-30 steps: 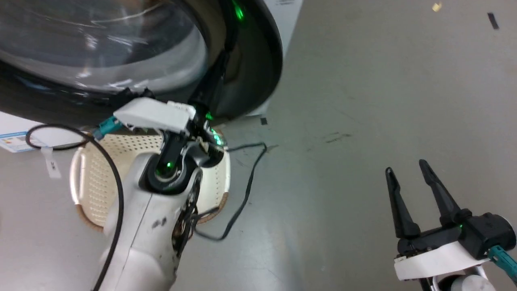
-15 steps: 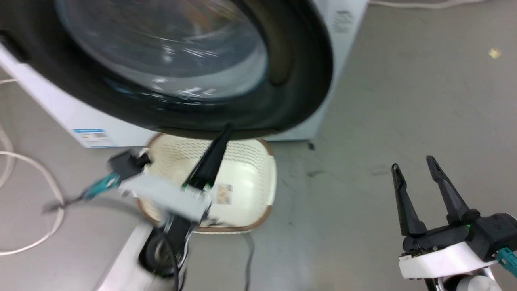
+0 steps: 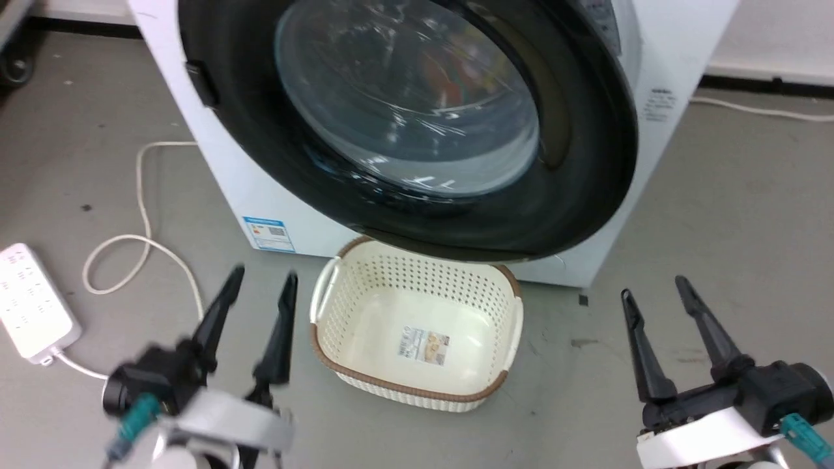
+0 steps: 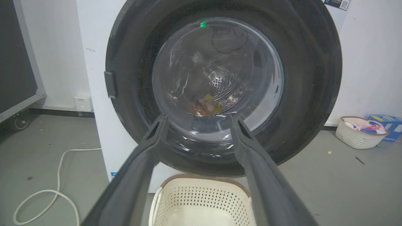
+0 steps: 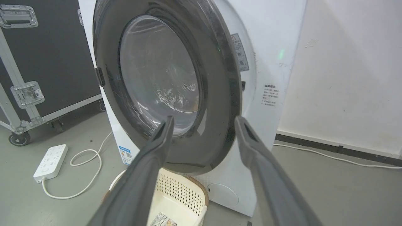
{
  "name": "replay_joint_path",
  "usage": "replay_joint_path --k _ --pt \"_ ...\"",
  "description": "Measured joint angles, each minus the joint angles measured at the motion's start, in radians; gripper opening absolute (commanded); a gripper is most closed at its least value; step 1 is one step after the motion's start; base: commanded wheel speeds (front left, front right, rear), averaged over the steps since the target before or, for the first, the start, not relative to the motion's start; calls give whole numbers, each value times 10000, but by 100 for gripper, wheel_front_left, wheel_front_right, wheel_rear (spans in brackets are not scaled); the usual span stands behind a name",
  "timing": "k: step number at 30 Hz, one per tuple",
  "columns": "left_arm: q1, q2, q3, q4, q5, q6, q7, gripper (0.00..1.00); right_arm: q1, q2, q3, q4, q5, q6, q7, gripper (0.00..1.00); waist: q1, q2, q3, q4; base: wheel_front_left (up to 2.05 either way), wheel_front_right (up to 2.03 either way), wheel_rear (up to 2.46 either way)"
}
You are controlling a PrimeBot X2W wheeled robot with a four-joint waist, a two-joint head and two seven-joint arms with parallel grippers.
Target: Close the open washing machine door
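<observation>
The washing machine door (image 3: 573, 163), a glossy black disc with a bulging glass window, stands ajar, its right edge out from the front of the white washing machine (image 3: 221, 163). Through the glass I see the steel drum and some coloured laundry (image 4: 204, 106). My left gripper (image 3: 264, 273) hangs open at the lower left, well short of the door, nothing between its fingers. In the left wrist view the gripper (image 4: 198, 116) points straight at the door (image 4: 307, 78). My right gripper (image 3: 653, 286) is open at the lower right; its wrist view shows the gripper (image 5: 204, 118) and the door (image 5: 220, 94) from the side.
A cream perforated basket (image 3: 417, 332) with a brown rim stands on the floor below the door. A white power strip (image 3: 32, 299) and its cable (image 3: 143, 221) lie to the left. A black flight case (image 5: 47, 56) stands beyond, and a second basket (image 4: 358, 135) sits far right.
The head camera has swung, so the whole scene shifted. My left arm pulled back from the door's lower rim to the lower left and now hangs free. The right gripper stays as it was.
</observation>
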Motion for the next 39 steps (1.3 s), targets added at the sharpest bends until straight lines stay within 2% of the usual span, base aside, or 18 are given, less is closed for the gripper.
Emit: replay_joint_path --k 3,7,8,9,10,14,16,25,32,39 --pt "702 -155 203 -148 1020 196 0 100 30 0 86 207 -96 0 0 100 -1 0 -129 120 0 0 0" --pt "1142 -499 499 -295 1799 219 0 100 29 0 171 345 -92 0 -2 100 2 1 -49 136 0 0 0" --pt "1182 -612 545 -297 1950 215 0 100 28 0 211 397 -94 0 -2 65 2 0 -9 151 0 0 0" --pt "1197 -732 604 -301 2056 203 0 100 25 0 253 445 -123 0 0 65 1 0 40 166 0 0 0" --pt "1199 -857 704 -303 2121 198 0 100 14 0 290 445 -205 0 -2 0 1 0 107 182 0 0 0" --pt "1183 -1279 1064 -293 2249 -36 -2 100 -305 -109 734 516 -474 0 2 0 2 0 416 297 0 0 0" --pt "1157 -1406 1212 -288 2374 -222 0 100 -730 -376 1035 541 -472 2 69 0 2 0 622 370 0 0 0" --pt "675 -2027 1601 -176 2790 -918 0 100 -3702 -2504 2150 1191 623 2 972 0 4 0 1744 828 0 0 0" --pt "123 -2502 1735 -111 3091 -1256 0 100 -5942 -3659 2092 2376 1678 33 1480 0 4 0 2484 1374 0 0 0" --pt "-225 -2857 1825 -121 3137 -1448 0 100 -7410 -3986 1450 3499 2033 27 1822 0 3 0 2915 1928 0 0 0"
